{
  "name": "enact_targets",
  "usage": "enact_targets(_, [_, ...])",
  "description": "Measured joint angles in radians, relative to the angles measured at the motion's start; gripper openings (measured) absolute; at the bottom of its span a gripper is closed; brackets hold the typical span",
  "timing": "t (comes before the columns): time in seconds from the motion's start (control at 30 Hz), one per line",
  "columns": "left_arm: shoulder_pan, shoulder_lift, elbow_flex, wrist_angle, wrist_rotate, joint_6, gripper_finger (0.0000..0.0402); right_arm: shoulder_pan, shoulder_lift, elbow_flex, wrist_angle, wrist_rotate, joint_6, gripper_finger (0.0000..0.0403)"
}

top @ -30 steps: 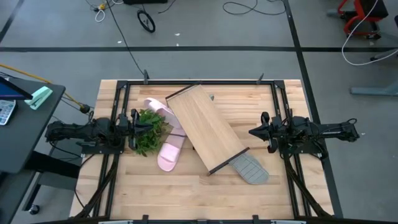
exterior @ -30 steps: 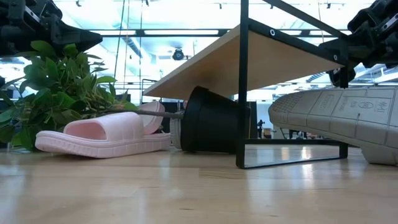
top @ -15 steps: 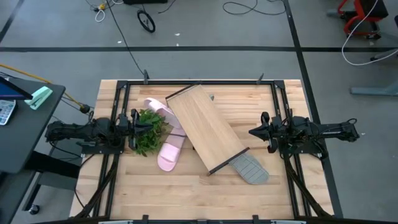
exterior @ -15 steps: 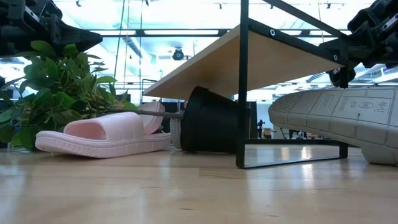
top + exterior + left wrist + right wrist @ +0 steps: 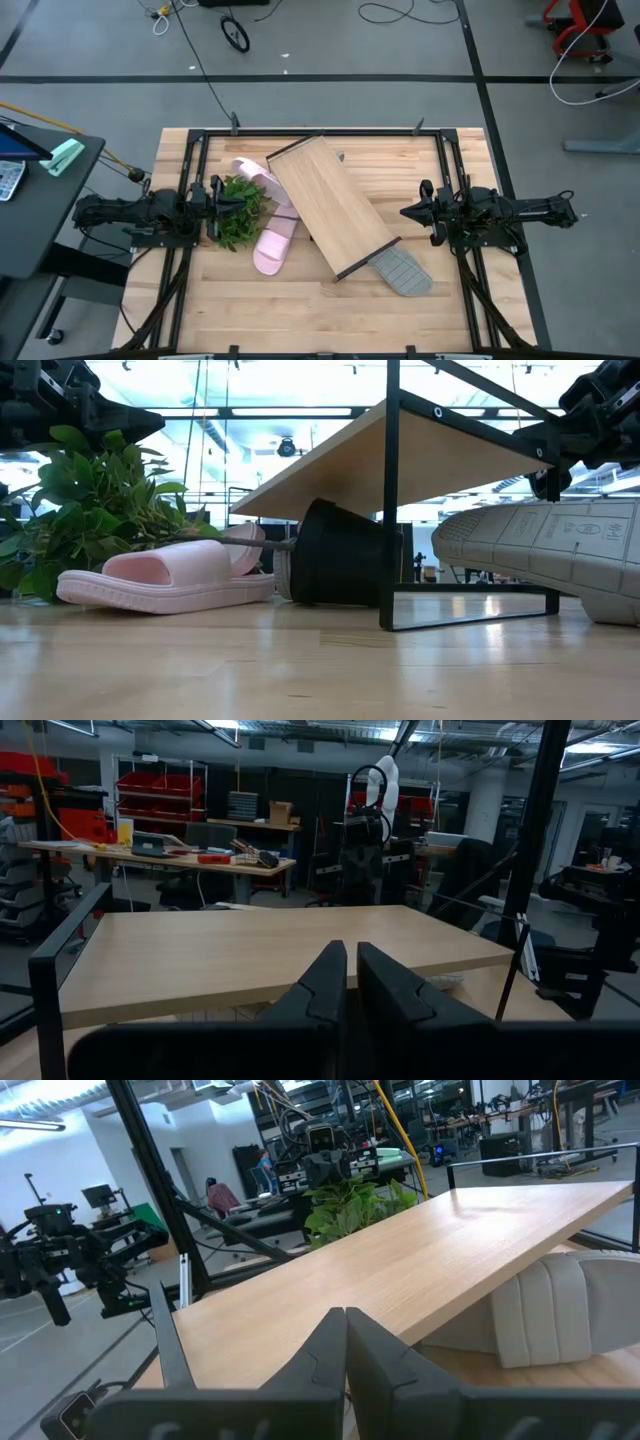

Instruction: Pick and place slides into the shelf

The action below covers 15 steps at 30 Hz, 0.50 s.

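The shelf [image 5: 330, 207] lies diagonally across the middle of the tabletop [image 5: 400, 170], its light-wood board raised on a thin dark frame — from the low view it slopes upward over everything beneath. A grey slide [image 5: 400, 271] pokes out from under the shelf's near end, toward the right arm's side, sole ribbing showing. On the other side, a pink slide [image 5: 270, 247] rests beside the shelf's long edge, and a second pink slide [image 5: 252, 171] sits farther back, partly tucked behind the green plant [image 5: 238, 208]. A sliver of another grey slide [image 5: 341, 156] seems to peek out at the shelf's far edge, though too little shows to be sure. The plant lies tipped over, its black pot [image 5: 340, 555] on its side under the shelf.

The left gripper [image 5: 213, 205] hovers right at the plant's leaves, fingers nearly together with a thin gap and nothing between them. The right gripper [image 5: 407, 212] hangs just off the shelf's edge — fingers pressed shut, empty.
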Motion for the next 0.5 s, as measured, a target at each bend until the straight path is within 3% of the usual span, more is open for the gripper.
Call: enact_targets(0.5, [0.0,0.0,0.0,0.0,0.0,0.0,0.0032,0.0,0.0,0.0,0.0,0.0,0.0,0.0014])
